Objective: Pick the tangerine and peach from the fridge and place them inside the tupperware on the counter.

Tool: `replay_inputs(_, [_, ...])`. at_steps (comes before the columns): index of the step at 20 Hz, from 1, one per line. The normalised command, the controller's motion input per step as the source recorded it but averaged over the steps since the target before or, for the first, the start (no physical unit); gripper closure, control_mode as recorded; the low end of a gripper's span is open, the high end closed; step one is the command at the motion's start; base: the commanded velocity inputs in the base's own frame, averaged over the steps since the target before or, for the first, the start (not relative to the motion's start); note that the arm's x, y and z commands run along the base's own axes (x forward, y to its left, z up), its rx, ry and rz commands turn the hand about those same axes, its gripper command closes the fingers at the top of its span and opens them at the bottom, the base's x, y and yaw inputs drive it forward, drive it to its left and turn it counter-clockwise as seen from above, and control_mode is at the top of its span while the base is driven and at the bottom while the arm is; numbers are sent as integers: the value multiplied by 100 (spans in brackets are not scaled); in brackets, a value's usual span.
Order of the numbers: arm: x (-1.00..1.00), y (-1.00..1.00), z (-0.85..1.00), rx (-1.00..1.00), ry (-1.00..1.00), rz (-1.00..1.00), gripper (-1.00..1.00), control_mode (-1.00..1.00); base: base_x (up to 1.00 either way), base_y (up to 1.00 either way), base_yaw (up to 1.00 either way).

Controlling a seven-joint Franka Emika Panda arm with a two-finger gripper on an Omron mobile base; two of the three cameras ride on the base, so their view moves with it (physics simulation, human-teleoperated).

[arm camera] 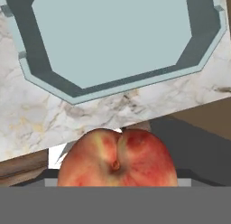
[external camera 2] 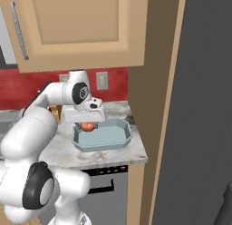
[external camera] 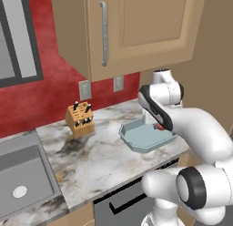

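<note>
My gripper (external camera 2: 88, 123) is shut on a red and yellow peach (external camera 2: 88, 126) and holds it up in front of the tupperware (external camera 2: 102, 146), out past the counter's front edge. The pale blue-green tupperware (external camera: 144, 138) lies on the marbled counter (external camera: 91, 156) near its right end, and nothing is in it. From the hand view, the peach (arm camera: 118, 160) hides the fingertips, and the tupperware (arm camera: 113, 33) spreads out beyond it over the counter (arm camera: 67, 123). A dark grey fridge (external camera 2: 199, 110) door stands at the right. The tangerine is out of view.
A wooden knife block (external camera: 80, 120) stands at the back of the counter, left of the tray. The steel sink (external camera: 20, 175) is at far left. A grey dishwasher (external camera 2: 106, 183) sits under the counter. A tan upper cabinet (external camera: 132, 29) hangs overhead, and a tall tan panel (external camera 2: 154, 106) borders the counter's right end.
</note>
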Motion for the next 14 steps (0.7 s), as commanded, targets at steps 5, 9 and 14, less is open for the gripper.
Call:
replay_inputs(5, [38,0,-58,-3,0,1,100,-100,0,0,0])
replay_inputs(9, [38,0,-57,0,-2,0,100,-100,0,0,0])
replay_inputs(14, [44,0,-47,0,0,0,100,-100,0,0,0])
